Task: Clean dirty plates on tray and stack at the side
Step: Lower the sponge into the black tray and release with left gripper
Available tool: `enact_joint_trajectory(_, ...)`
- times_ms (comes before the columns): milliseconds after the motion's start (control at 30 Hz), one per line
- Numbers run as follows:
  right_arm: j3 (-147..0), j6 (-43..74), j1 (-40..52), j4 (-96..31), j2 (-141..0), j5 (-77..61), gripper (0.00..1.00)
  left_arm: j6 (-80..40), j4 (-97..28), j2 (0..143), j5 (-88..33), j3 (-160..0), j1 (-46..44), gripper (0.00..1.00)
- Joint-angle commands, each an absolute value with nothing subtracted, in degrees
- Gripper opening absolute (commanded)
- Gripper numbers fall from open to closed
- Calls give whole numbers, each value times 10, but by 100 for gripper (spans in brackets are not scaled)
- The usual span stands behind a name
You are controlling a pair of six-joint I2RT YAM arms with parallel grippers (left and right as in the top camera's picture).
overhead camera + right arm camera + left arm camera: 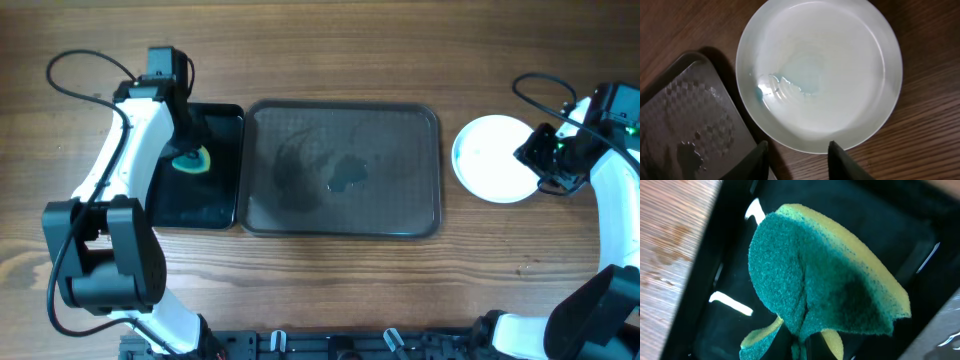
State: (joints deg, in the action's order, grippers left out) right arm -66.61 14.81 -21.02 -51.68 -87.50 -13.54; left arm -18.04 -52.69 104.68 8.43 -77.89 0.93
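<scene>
No readable text or labels appear anywhere.

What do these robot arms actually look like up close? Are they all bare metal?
They don't look like bare metal. The left arm and the right arm are smooth white tubes joined by chunky black joints. A thin black cable loops loosely off each arm near the wrist. The right tool ends in two dark, tapered fingers, and small green spots show near it.

Two robot arms, the left arm (128,150) and the right arm (615,185), stand at one wooden table (330,290) bearing two trays, one large grey-brown tray (400,140) and one smaller black tray (215,205), one green-and-yellow sponge (192,162) and one white plate (490,160) in sight.
</scene>
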Motion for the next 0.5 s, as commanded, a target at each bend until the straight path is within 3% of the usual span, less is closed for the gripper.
enact_joint_trajectory(0, -681, 135, -189, -517, -862, -149, 46, -165, -510, 1052, 69, -739, 15, 31)
enact_joint_trajectory(33, -683, 134, -180, -519, -861, -149, 58, -165, -514, 1052, 69, -735, 15, 59)
enact_joint_trajectory(67, -688, 134, -171, -523, -858, -149, 66, -170, -516, 1051, 72, -735, 15, 93)
enact_joint_trajectory(100, -693, 133, -165, -527, -855, -149, 73, -170, -519, 1046, 74, -737, 15, 100)
enact_joint_trajectory(167, -711, 124, -147, -540, -839, -149, 85, -179, -540, 1027, 76, -756, 15, 100)
enact_joint_trajectory(300, -769, 120, -109, -582, -775, -146, 99, -184, -613, 947, 75, -822, 15, 100)
enact_joint_trajectory(467, -797, 120, -92, -611, -652, -149, 100, -184, -663, 848, 75, -826, 15, 100)
